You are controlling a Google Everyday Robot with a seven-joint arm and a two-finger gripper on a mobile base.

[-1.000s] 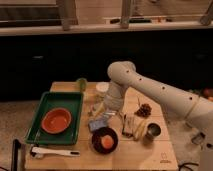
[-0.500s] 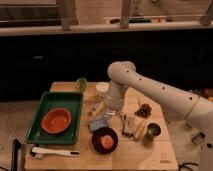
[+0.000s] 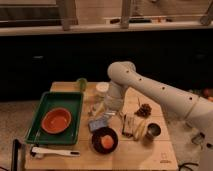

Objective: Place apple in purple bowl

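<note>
Holding round apple (image 3: 107, 142), dark purple bowl (image 3: 95, 137), jaws nearby

Lab-like room: wooden table (image 3: 162, 150), window frames (image 3: 65, 15) behind; claw (image 3: 103, 111) low mid-table.

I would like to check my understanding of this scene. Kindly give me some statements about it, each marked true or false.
1. The orange bowl sits inside the green tray. True.
2. The purple bowl is empty. False: a round orange-red fruit, seemingly the apple, lies in it.
3. The gripper is above the green tray. False: it is over the wooden table, right of the tray in the picture and behind the purple bowl.
4. A metal cup stands on the table, right of the purple bowl in the picture. True.
</note>
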